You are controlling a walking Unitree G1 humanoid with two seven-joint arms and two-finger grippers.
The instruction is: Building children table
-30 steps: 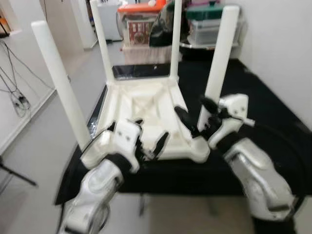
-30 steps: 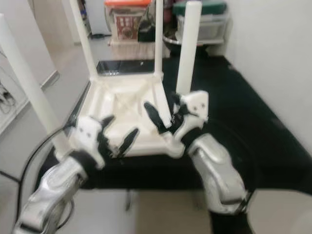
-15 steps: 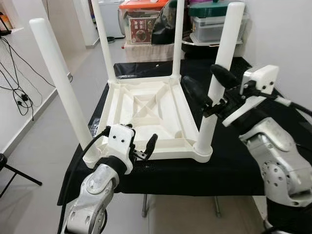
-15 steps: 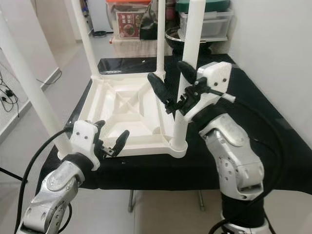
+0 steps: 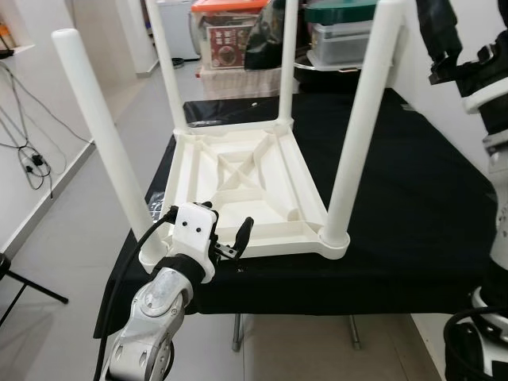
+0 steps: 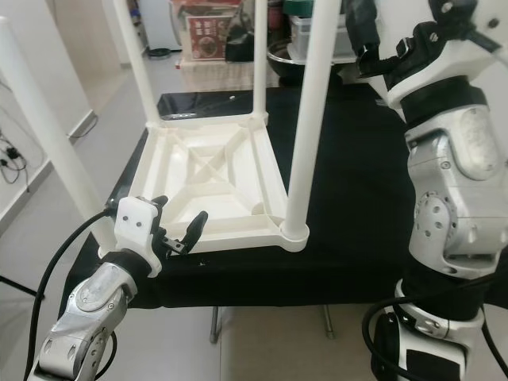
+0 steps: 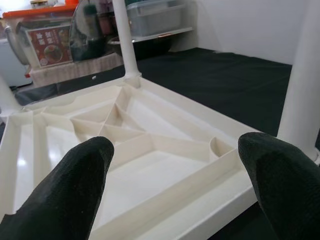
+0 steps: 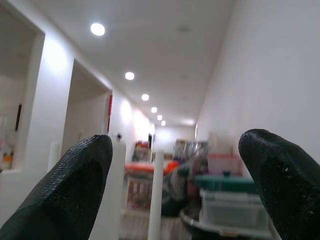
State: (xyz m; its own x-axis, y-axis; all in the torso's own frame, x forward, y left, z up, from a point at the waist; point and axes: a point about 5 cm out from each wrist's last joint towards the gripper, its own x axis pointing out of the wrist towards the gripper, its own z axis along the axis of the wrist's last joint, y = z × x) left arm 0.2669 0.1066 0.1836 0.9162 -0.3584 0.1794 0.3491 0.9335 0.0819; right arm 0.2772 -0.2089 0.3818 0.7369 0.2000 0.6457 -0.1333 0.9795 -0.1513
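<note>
In the left eye view we see the children's table (image 5: 246, 186), smooth cream plastic with a ribbed underside, lying upside down on the black cloth-covered surface (image 5: 413, 206), its four round legs standing upright. Our left tool (image 5: 226, 242) hovers at the table's near edge, fingers spread wide and gripping nothing. Half a second ago our right arm reached around the near right leg (image 5: 359, 127); now it is raised high and away from it.

In the right eye view the right tool (image 6: 373, 40) sits up by the leg's top, apart from it, its silver arm bent upward.

In the left wrist view two rounded black fingertips (image 7: 65, 192) frame the table's ribs and rim just ahead, wide apart.

In the right wrist view the fingertips (image 8: 75, 185) stand wide with nothing between them, pointing down a white corridor with ceiling lights (image 8: 98, 29) toward stacked storage boxes (image 8: 227, 200).
</note>
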